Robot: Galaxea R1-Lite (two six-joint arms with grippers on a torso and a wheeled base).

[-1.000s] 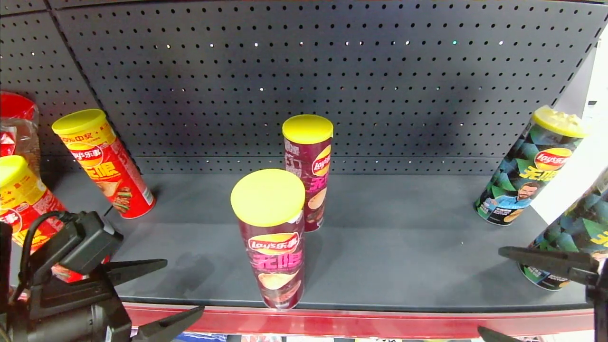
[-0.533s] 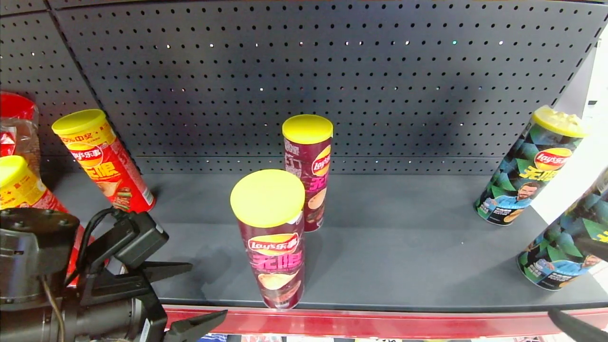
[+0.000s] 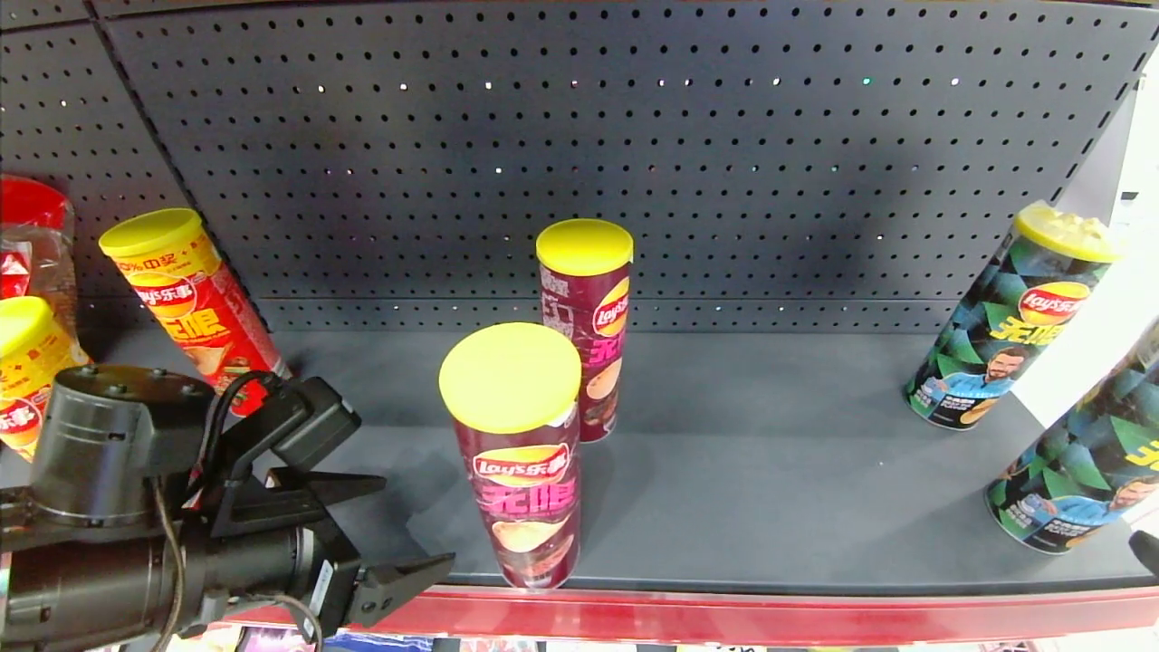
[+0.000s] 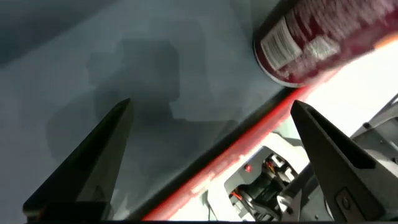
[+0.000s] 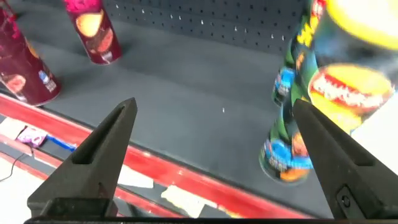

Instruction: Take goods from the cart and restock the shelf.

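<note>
Two maroon crisp tubes (image 3: 521,471) stand upright on the shelf (image 3: 770,471), labels outward for shoppers, we judge; our left end effector (image 3: 412,525) and right end effector (image 5: 214,112) gape empty.

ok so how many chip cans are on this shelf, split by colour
maroon cans: 2
red cans: 2
green cans: 2
total: 6
not counted: the red-lidded container at the far left edge, too cut off to tell what it is
</note>
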